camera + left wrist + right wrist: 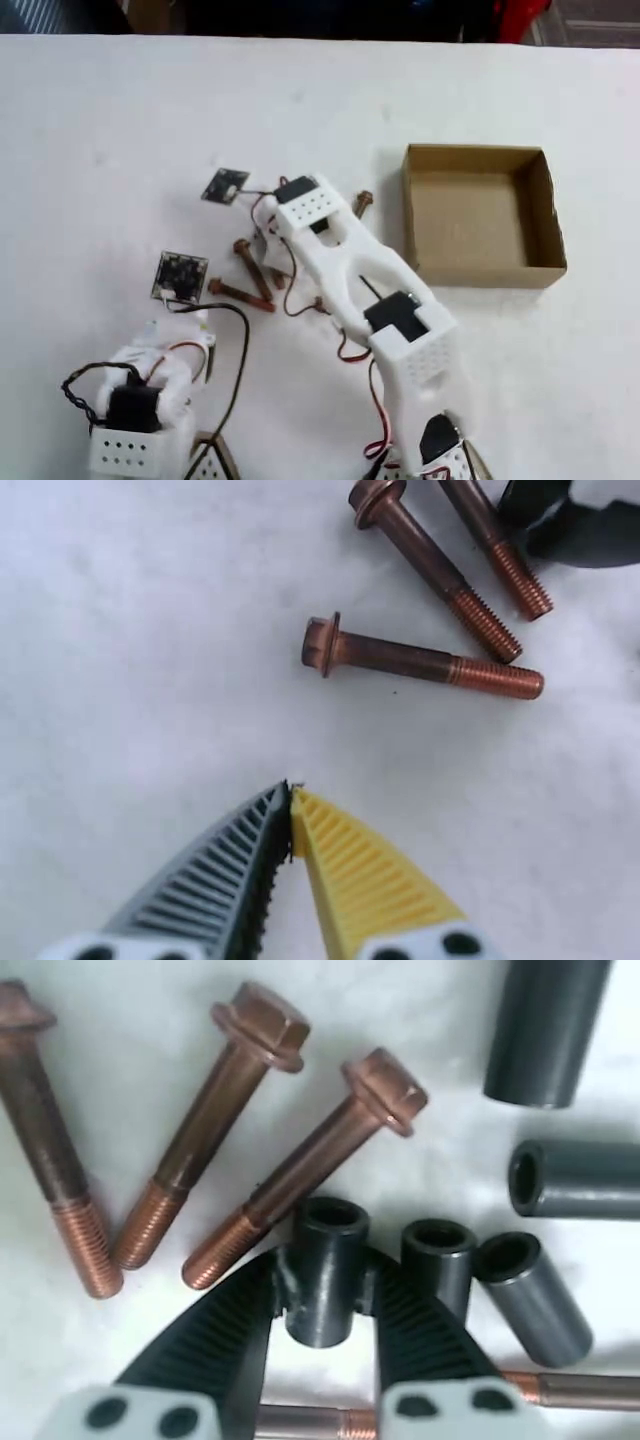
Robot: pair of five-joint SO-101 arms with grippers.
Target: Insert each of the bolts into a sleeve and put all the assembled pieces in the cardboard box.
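Right gripper [327, 1272] is seen clamped on a dark sleeve [325, 1305] in the right wrist view, with bolts [300, 1165] and loose sleeves [530, 1295] lying just beside it. Left gripper [291, 792] is pinched fully together with nothing held, near a bolt [420, 665]. Cardboard box [545, 215] is placed right of centre in the high view, apart from the bolts.

A white desk [110, 110] is lying evenly lit; beyond its far edge darkness is showing, with something red [522, 18] standing near the far right corner.
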